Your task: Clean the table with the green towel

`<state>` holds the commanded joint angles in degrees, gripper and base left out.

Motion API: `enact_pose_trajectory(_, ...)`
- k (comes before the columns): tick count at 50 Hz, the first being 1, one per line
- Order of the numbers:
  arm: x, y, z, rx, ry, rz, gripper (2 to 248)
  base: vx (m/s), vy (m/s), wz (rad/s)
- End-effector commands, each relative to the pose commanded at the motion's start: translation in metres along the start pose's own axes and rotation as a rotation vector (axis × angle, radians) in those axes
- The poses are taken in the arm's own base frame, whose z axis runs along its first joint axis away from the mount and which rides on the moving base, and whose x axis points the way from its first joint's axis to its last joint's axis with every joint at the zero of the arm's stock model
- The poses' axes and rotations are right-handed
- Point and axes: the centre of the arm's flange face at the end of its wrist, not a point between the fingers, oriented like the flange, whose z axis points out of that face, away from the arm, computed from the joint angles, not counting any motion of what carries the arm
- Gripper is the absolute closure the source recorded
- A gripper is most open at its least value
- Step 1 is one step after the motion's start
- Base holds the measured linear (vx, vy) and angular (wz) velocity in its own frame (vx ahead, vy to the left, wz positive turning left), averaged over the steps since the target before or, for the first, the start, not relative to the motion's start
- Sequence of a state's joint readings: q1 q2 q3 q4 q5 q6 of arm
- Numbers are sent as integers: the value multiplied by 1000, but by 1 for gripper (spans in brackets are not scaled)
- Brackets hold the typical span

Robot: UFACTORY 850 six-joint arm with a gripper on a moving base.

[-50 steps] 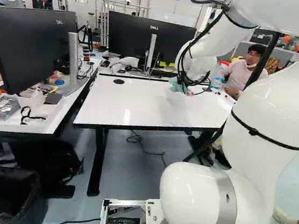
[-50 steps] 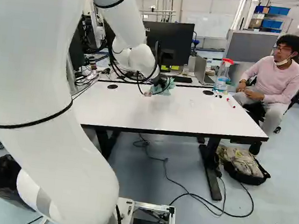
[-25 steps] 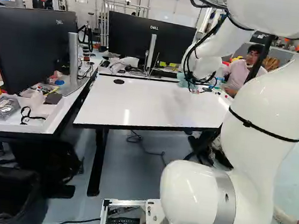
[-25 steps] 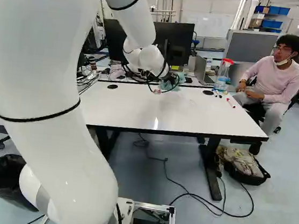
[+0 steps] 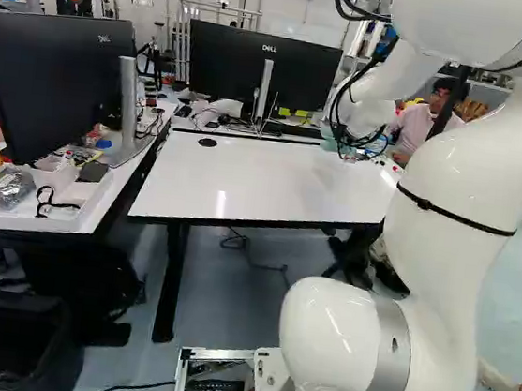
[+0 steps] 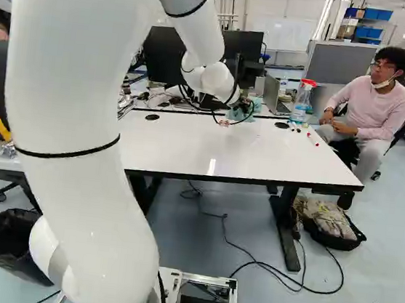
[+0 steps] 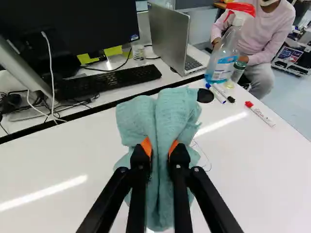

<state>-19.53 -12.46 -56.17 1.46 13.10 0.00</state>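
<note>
Step in hand, my read: carrying the towel above the far part of the surface [image 7: 53,158]. Can't call how much is done, no visible dirt to judge by. Only candidate is a thin dark line [image 7: 210,168] beside the towel, could be a thread or hair, can't tell.

Next move: bring the cloth low and flat, take it over that line, then sweep back toward the base in overlapping passes. Light downward pressure should do. Watch the far right corner: spray bottle [image 7: 223,63], capped markers [image 7: 216,93] and red marker [image 7: 261,114] sit ahead and off to the right. A wide stroke that way could roll the markers or knock the bottle. Keyboard [image 7: 107,81] is just past the far edge, so don't overrun.

Jaws: part-closed, held apart only by the thickness of bunched cloth. Orange pads [image 7: 146,146] press it from both sides, towel pinched near its middle, folds spreading out ahead and hanging below. Grip looks secure. Contact with the surface: none yet, the hand is lifted. Bunched like that, it'll probably wipe a narrow strip per pass
</note>
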Motion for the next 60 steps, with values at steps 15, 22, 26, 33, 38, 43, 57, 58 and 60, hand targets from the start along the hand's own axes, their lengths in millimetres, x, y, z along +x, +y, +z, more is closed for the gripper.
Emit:
enact_pose_trajectory(15, -2, 21, 27, -31, -14, 20, 195, 0, 0, 0)
enact_pose_trajectory(22, -4, 31, 40, -44, -24, 29, 195, 0, 0, 0)
enact_pose_trajectory(26, -5, 37, 47, -52, -29, 34, 195, 0, 0, 0)
enact_pose_trajectory(33, -8, 48, 58, -66, -39, 44, 195, 0, 0, 0)
enact_pose_trajectory(38, -7, 54, 63, -75, -39, 50, 195, 0, 0, 0)
enact_pose_trajectory(43, -5, 61, 67, -84, -36, 56, 195, 0, 0, 0)
enact_pose_trajectory(57, -1, 79, 78, -105, -30, 70, 195, 0, 0, 0)
enact_pose_trajectory(58, -1, 79, 79, -106, -30, 71, 195, 0, 0, 0)
enact_pose_trajectory(60, -2, 80, 80, -106, -32, 71, 195, 0, 0, 0)
